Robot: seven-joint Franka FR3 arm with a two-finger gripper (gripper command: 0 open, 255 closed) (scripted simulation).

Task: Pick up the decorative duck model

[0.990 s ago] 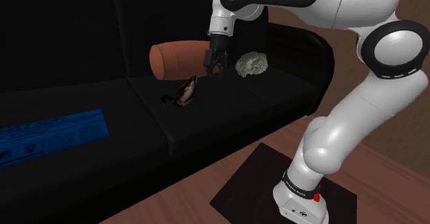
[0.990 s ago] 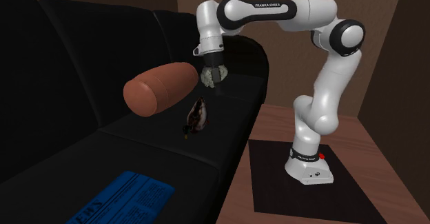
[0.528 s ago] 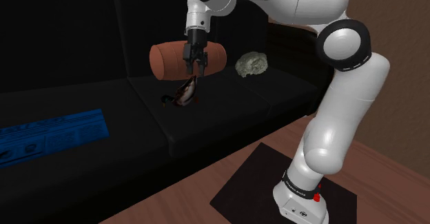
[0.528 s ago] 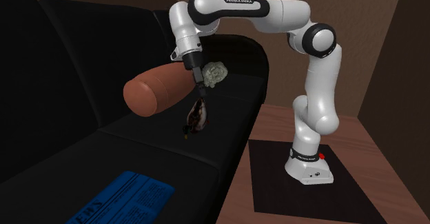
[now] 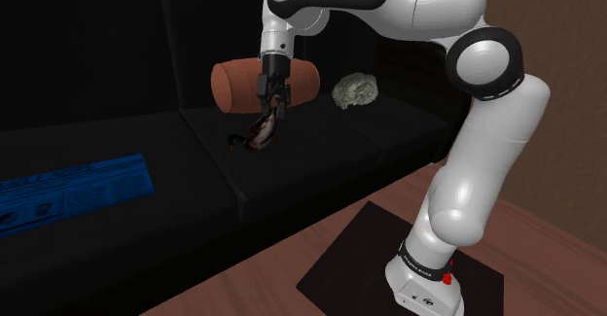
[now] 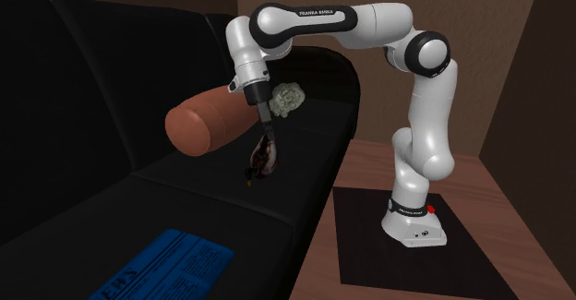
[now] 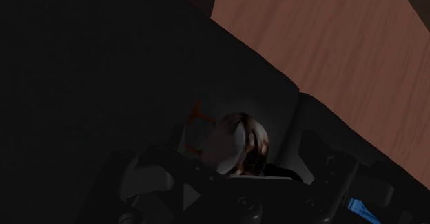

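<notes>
Standing open astride the duck model [image 5: 255, 135], the end effector [image 5: 269, 113] sits just left of centre in the shoulder view, lower than a second ago, clasping nothing. That duck model lies on the black sofa seat [image 5: 331, 154], in front of the brown bolster [image 5: 238, 83]; closing looks next.

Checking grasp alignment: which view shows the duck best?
Second exterior view: the duck stands out against the sofa seat. Shoulder view shows it smaller, under the gripper; wrist view, close but dim.
</notes>
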